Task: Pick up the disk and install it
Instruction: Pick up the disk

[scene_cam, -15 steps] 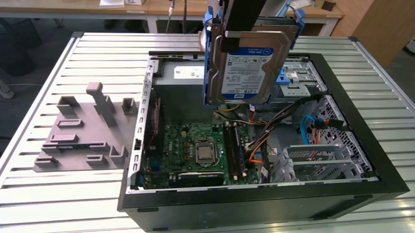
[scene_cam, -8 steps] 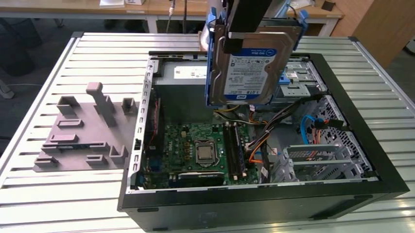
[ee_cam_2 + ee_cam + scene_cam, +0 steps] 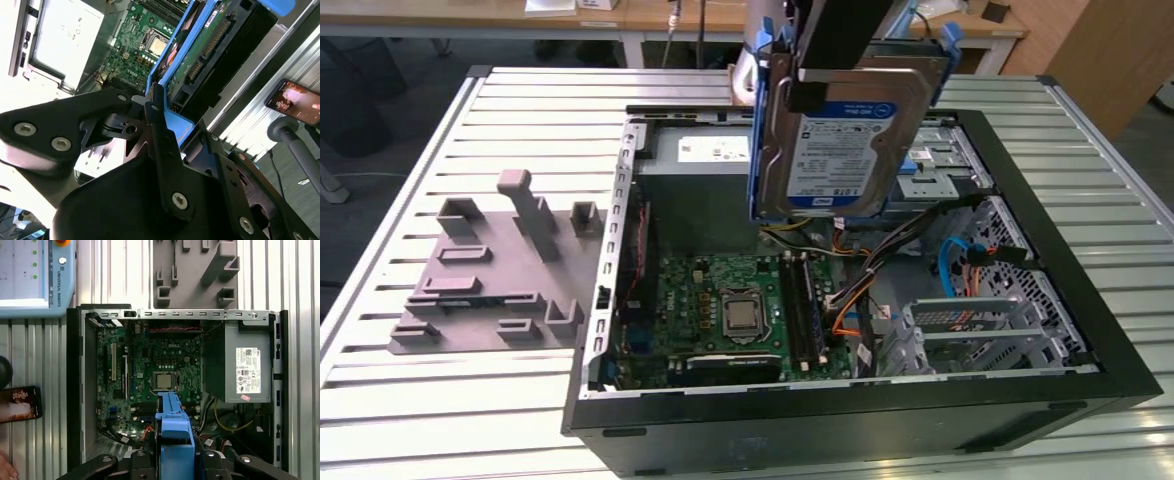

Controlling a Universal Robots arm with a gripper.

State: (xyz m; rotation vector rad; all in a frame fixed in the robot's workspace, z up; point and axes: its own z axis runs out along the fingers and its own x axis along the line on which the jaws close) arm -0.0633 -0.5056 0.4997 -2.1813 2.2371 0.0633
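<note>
Gripper (image 3: 147, 102) pinched disk (image 3: 838, 140) tight by its blue frame. Disk hung upright in air over open computer case (image 3: 854, 425). Green board (image 3: 734, 305) lay below, grey box (image 3: 235, 365) just beside board.

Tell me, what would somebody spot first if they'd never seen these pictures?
The disk, a silver drive in a blue frame, hangs upright in the gripper above the open computer case. Inside the case lies the green motherboard. A grey block fixture sits on the slatted table, toward the exterior view's left.
</note>
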